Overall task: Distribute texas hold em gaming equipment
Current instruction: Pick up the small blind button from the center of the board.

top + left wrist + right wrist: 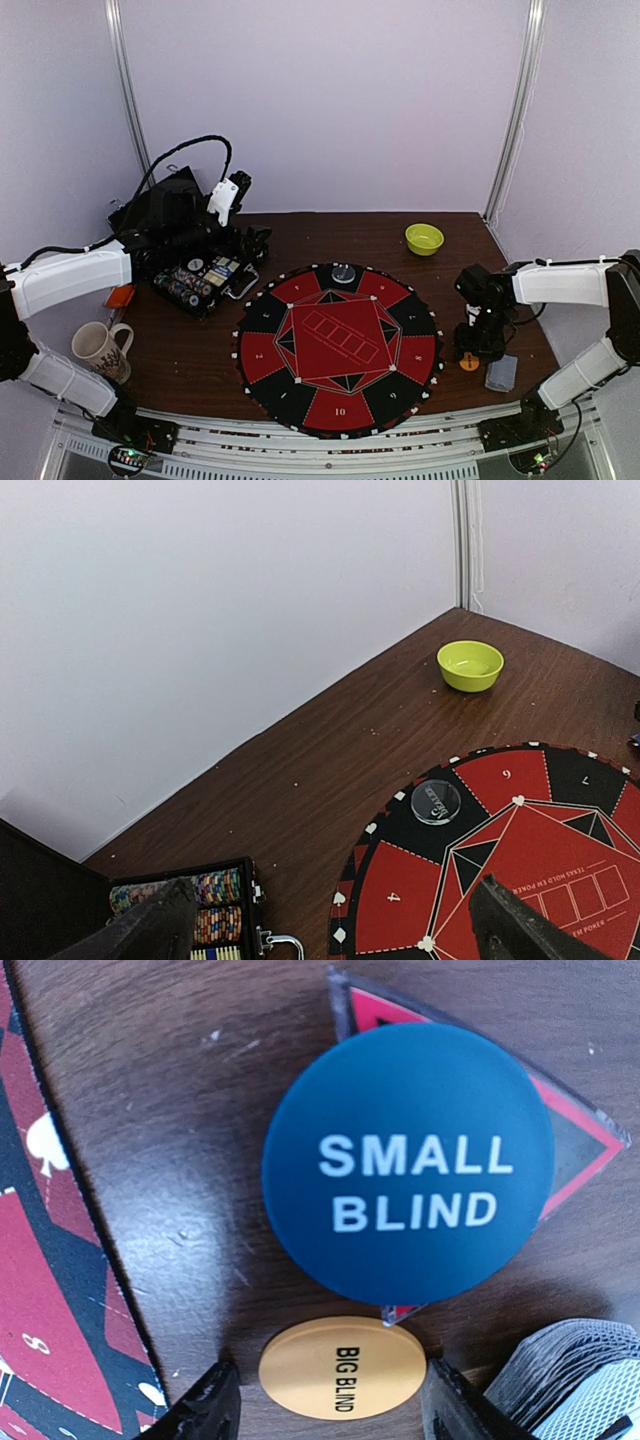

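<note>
Top external: right gripper (472, 350) hangs at one orange disc (469, 362) beside the mat (340, 345), with one card deck (502, 373) close by. Left wrist: left gripper (330, 930) is released and empty, near the chip case (215, 910). Right wrist: jaws are spread astride the orange disc, with one blue disc (408, 1165) beyond. Pick-up seems in hand; the next move calls for a squeeze on the orange disc's edges.

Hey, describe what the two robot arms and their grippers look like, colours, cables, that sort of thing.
The left arm and right arm both have smooth white link shells joined by black joints. A black cable loops above the left arm's wrist. The left gripper and right gripper have matte black, rough-textured fingers. No markings are legible.
</note>
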Tool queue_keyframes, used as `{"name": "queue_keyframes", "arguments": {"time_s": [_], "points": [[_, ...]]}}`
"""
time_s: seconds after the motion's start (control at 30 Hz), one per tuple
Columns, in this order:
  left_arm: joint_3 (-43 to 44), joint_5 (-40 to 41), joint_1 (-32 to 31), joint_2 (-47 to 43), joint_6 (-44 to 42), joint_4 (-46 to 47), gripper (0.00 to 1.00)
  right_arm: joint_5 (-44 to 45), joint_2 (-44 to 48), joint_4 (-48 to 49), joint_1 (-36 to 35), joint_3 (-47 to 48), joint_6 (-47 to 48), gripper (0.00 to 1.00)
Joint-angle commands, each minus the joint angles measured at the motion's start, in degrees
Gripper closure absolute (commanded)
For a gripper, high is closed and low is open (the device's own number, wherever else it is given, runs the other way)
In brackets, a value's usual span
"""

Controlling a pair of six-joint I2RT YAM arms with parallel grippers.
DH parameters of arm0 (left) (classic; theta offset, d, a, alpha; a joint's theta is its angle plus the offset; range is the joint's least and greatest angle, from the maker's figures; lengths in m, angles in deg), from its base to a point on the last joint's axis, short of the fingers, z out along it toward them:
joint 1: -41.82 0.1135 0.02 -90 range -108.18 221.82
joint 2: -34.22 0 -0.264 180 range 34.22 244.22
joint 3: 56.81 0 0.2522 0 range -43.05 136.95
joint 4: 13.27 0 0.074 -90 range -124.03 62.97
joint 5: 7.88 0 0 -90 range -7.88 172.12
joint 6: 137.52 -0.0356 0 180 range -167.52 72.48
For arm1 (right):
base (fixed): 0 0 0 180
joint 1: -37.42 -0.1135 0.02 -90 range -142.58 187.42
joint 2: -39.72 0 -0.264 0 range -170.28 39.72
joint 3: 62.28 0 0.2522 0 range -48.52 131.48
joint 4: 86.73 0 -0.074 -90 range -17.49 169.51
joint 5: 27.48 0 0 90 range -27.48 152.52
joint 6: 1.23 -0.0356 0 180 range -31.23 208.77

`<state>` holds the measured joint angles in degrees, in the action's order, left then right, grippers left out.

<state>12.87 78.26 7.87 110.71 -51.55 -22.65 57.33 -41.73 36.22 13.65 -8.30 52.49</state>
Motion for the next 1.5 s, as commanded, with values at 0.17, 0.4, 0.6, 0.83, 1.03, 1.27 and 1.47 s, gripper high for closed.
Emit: {"name": "queue_keyframes", "arguments": {"time_s": [0.17, 0.4, 0.6, 0.83, 1.03, 1.27, 1.47], "points": [[0.3, -0.1, 0.2, -1.2, -0.8, 0.8, 0.02, 1.8, -2.0, 0.0, -0.3, -1.1, 0.0, 0.44], [0.4, -0.1, 0.1, -1.1, -0.8, 0.7, 0.02, 3.0, -2.1, -1.5, -0.4, -0.4, 0.2, 0.47], [0.3, 0.0, 0.2, -0.9, -1.0, 0.6, 0.02, 3.5, -1.7, -3.3, -0.4, 1.7, 0.8, 0.41], [0.3, 0.1, 0.2, -1.0, -1.1, 0.5, 0.02, 8.2, -1.7, -7.3, -0.1, 8.1, 1.9, 0.31], [0.3, 0.2, 0.2, -1.0, -1.2, 0.4, 0.02, 10.4, -4.2, -5.9, 3.1, 11.0, 5.1, 0.22], [0.3, 0.3, 0.2, -0.8, -1.4, 0.4, 0.02, 10.2, -8.9, -2.6, 4.8, 12.2, 7.8, 0.18], [0.4, 0.5, 0.2, -0.8, -1.6, 0.3, 0.02, 10.2, -11.0, -0.8, 5.6, 11.6, 9.1, 0.28]]}}
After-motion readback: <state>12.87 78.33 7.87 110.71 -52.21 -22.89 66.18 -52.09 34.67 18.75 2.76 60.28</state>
